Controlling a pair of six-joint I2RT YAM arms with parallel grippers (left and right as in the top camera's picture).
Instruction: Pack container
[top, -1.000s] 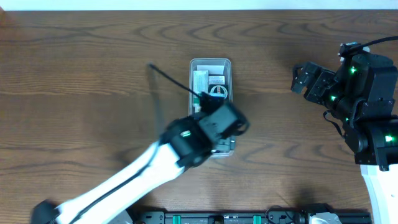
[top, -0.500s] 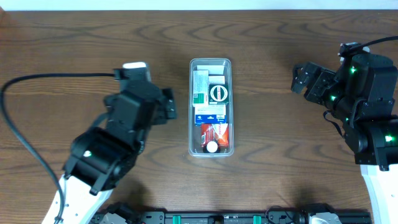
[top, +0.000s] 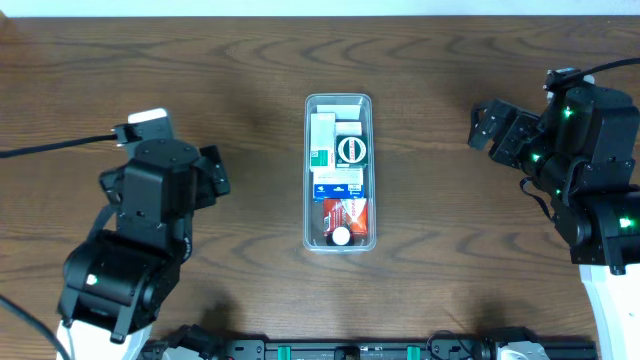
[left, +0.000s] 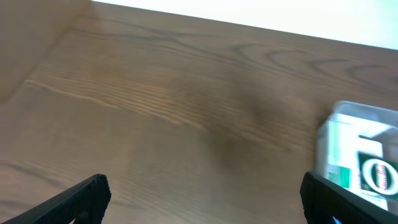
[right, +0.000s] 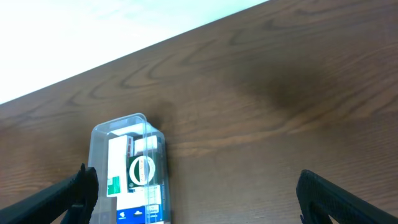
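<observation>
1. The left arm (top: 140, 230) stands at the left side of the table (top: 450, 60), well apart from everything else on it.
2. The left gripper (left: 202, 202) is spread wide. In the left wrist view its two dark fingertips (left: 84, 194) sit at the bottom corners, with only bare wood between them.
3. The container (top: 338, 98) lies at the middle of the table, its long side running away from the robot. It is off to the right of the left gripper and not touching it. In the left wrist view only its far end shows, at the right edge above one fingertip.
4. The tub is filled from far end to near end:
   - a white and green box (top: 321, 140)
   - a green box with a white ring (top: 351, 150)
   - a blue and white box (top: 338, 182)
   - a red box (top: 345, 212)
5. The right arm (top: 590, 170) stands at the right side of the table, well clear of the tub.
6. The right gripper (right: 199, 196) is also spread wide and holds nothing. In the right wrist view the container (right: 99, 152) lies low at the picture's left, just inside the left fingertip, in the gap between the two.
</observation>
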